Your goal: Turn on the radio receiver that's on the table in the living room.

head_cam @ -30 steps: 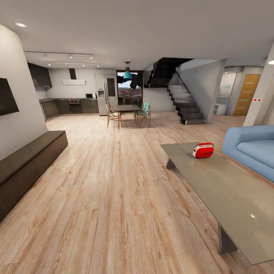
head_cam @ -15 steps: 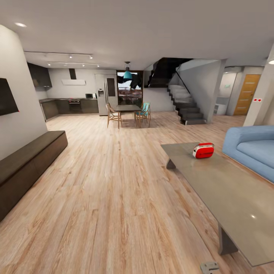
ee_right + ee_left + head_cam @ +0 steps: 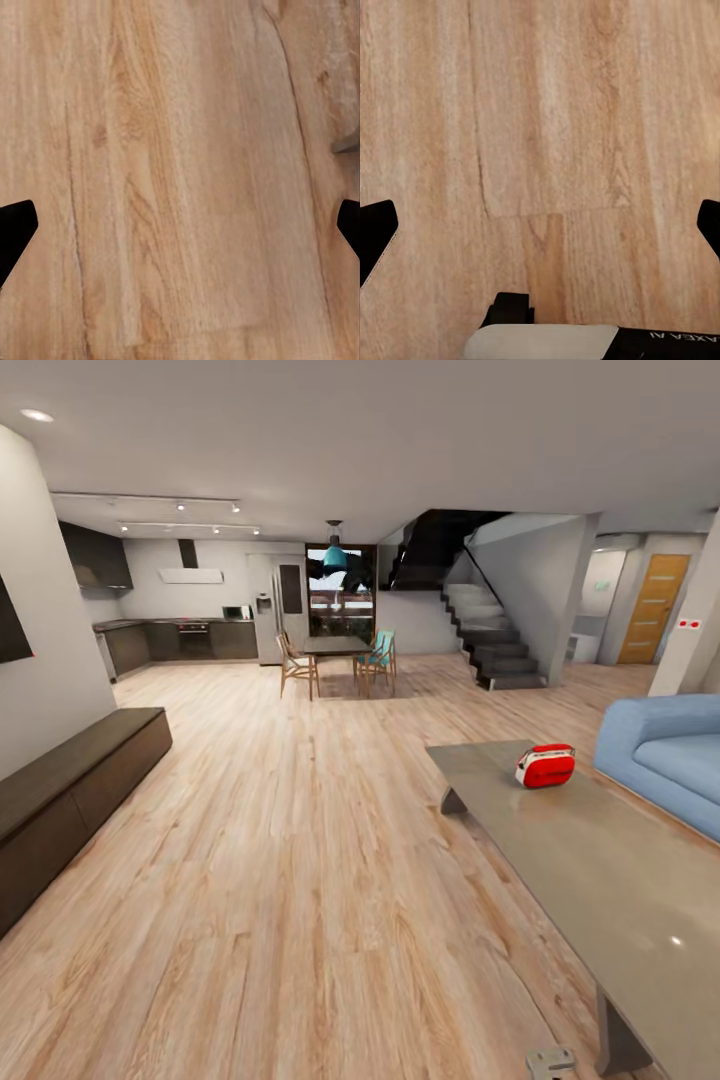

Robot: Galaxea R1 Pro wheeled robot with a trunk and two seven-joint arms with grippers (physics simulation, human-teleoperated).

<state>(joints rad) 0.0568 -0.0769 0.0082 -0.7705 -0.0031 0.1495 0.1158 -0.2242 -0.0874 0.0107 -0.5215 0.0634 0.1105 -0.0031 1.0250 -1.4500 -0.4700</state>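
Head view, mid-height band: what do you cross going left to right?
Long dark wooden bench → light wood plank floor → glossy grey-taupe low table → small red radio with white trim → blue sofa.

The table [image 3: 600,860] is the landmark, standing on the plank floor [image 3: 300,880] at the right of the head view. The radio receiver [image 3: 545,766] sits on the worktop near the table's far end, toward its sofa side. The sofa [image 3: 665,755] lies just right of the table. Well left of the table, across open floor, a long bench [image 3: 70,800] runs along the wall. Far behind the table stand a dining table with chairs [image 3: 338,658], left of the line from the table; behind that set is the kitchen counter [image 3: 185,640]. A staircase [image 3: 495,640] rises behind the table, and a door [image 3: 655,608] lies farther right of it.
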